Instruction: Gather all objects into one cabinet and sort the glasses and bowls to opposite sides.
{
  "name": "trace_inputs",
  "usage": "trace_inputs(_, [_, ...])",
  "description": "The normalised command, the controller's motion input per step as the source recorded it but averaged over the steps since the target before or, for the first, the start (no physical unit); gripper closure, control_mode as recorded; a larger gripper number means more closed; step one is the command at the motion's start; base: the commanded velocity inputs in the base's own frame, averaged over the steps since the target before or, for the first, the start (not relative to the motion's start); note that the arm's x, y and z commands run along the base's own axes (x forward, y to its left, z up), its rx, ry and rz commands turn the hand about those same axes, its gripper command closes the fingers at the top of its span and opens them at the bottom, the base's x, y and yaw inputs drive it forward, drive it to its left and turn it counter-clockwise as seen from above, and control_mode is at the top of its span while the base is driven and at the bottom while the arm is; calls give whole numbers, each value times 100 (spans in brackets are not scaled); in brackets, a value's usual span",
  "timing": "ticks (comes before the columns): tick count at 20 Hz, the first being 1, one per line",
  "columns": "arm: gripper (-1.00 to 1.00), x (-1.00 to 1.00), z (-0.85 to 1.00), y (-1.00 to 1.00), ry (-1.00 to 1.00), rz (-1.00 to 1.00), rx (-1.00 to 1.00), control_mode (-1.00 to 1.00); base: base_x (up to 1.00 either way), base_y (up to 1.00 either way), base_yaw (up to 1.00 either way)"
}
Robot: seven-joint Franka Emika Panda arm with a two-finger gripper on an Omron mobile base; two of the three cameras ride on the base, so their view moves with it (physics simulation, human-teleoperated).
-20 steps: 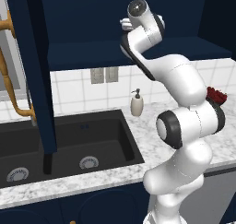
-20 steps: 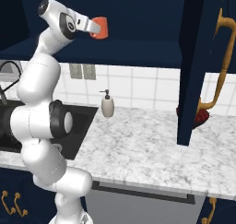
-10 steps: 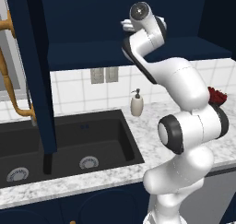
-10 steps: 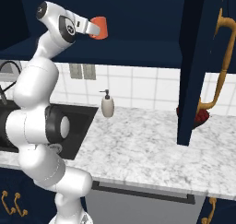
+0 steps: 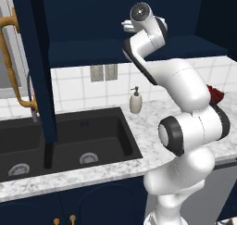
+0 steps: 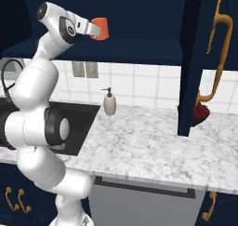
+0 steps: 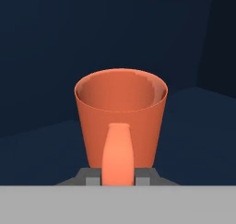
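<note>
We have the pincer (image 6: 98, 32) clamped on the orange mug by its handle, up at the cabinet (image 6: 139, 16); light, rigid, probably slick.

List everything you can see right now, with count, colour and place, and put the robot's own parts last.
mug: 1, orange-red, held up high at the mouth of the dark blue upper cabinet
soap dispenser: 1, cream, on the counter by the tiled wall, right of the sink
sink: 1, black, two drains, set in the counter
counter: 1, grey-white marble
outlet plates: 2, grey, on the white tile above the sink
cabinet doors: 2, dark blue with brass handles, swung open, one at each side
dark red thing: 1, on the counter behind the right door, mostly hidden, cannot identify
arm: 1, white with dark joints, reaching up
tool: 1, shut on the mug
</note>
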Motion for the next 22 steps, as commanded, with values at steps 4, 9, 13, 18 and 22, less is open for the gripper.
trace_inputs(4, [100, 0, 0, 0, 0, 0, 0, 100, -69, -3, 0])
trace_inputs(9, [100, 0, 0, 0, 0, 0, 0, 100, -79, -6, 0])
trace_inputs(13, [100, 0, 0, 0, 0, 0, 0, 100, -73, -12, -1])
trace_inputs(18, [100, 0, 0, 0, 0, 0, 0, 100, -59, -9, -4])
trace_inputs(22, [100, 0, 0, 0, 0, 0, 0, 100, -17, 0, -19])
